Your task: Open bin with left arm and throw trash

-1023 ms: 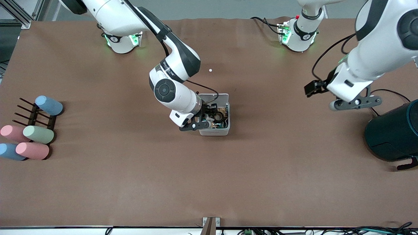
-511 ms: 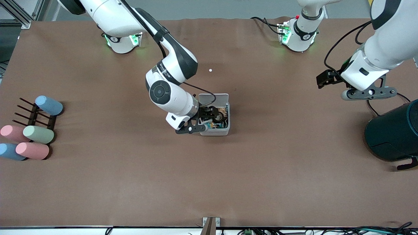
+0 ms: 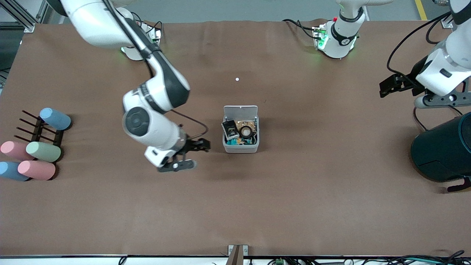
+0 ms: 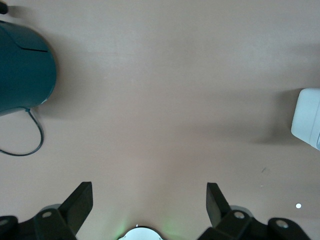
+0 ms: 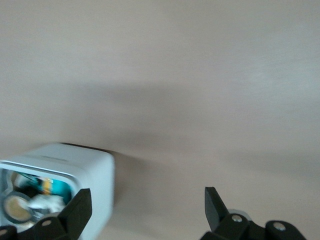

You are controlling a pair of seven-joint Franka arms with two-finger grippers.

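The bin (image 3: 241,148) stands mid-table with its lid (image 3: 241,110) swung open. Inside lie the black foil wrapper (image 3: 230,129), the small black ring with a pale centre (image 3: 245,130) and other scraps. My right gripper (image 3: 176,166) is open and empty. It hangs over bare table beside the bin, toward the right arm's end. Its wrist view shows the bin (image 5: 92,175) next to one of its fingers (image 5: 80,207). My left gripper (image 3: 438,100) is open and empty, up over the table's left-arm end. The bin's corner shows in the left wrist view (image 4: 307,117).
A big dark teal cylinder (image 3: 443,151) stands at the left arm's end and also shows in the left wrist view (image 4: 22,70). Pastel cylinders (image 3: 40,151) lie on a dark rack (image 3: 36,129) at the right arm's end. A small white speck (image 3: 237,79) lies between the bin and the arm bases.
My right gripper has pulled out of the bin and moved toward the right arm's end, leaving the black wrapper inside. My left gripper has drawn away toward its end of the table.
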